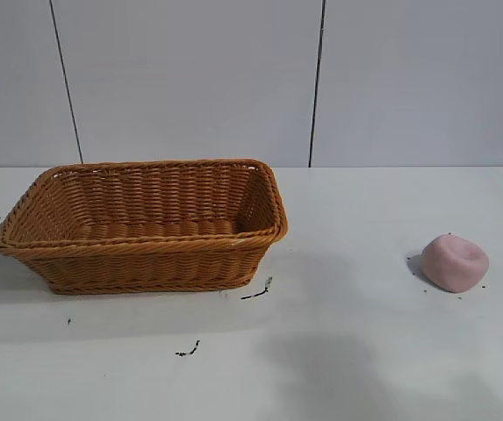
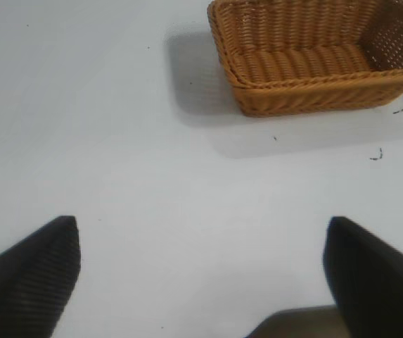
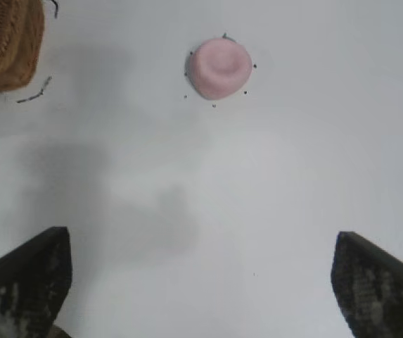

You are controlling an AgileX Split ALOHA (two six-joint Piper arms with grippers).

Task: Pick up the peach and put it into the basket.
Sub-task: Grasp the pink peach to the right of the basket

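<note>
Peach waiting on the worktop, both tools wide open and empty.

The peach (image 1: 454,262) lies well apart from the basket (image 1: 146,250), on the right arm's side; the right tool (image 3: 201,282) faces it straight ahead, nearer than the left tool (image 2: 201,274).

Bright, even overhead light, white bench (image 1: 365,351) close to washed out. Basket (image 1: 146,224) throws soft grey shadow toward its front and left; peach (image 1: 454,262) has thin dark shadow at its left edge. Broad faint smudge of shadow on bench in front, edges diffuse. No hard glare. Wrist views softer: dark fingers (image 2: 29,278) blurred up close, right fingers (image 3: 25,285) likewise.
</note>
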